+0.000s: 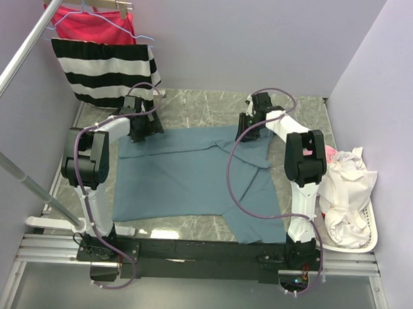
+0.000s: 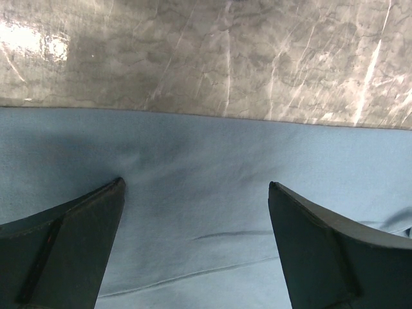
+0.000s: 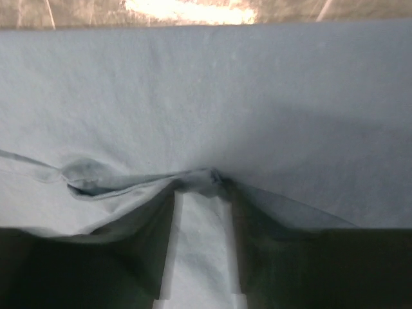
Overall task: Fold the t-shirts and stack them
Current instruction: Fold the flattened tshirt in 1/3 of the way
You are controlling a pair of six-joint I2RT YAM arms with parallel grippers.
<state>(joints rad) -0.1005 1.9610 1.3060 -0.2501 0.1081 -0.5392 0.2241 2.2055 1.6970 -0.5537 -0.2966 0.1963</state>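
Note:
One large slate-blue t-shirt [image 1: 191, 178] lies spread on the marble table [image 1: 195, 102], a flap folded over on its right side. My left gripper [image 1: 140, 127] hovers at the shirt's far left edge. In the left wrist view its fingers [image 2: 84, 232] stand wide apart over the flat cloth [image 2: 193, 148], and the left gripper [image 2: 195, 183] holds nothing. At the far right edge of the shirt is my right gripper [image 1: 253, 126]. The right wrist view shows that gripper [image 3: 201, 183] closed in on a puckered fold of the blue cloth [image 3: 225, 96], which bunches at its fingertips.
A black-and-white striped garment [image 1: 103, 69] and a red-pink one [image 1: 88, 24] hang on a rack at the back left, beside a slanted metal pole [image 1: 25, 48]. A white basket [image 1: 372, 225] of crumpled white cloth stands at the right edge. Walls enclose the table.

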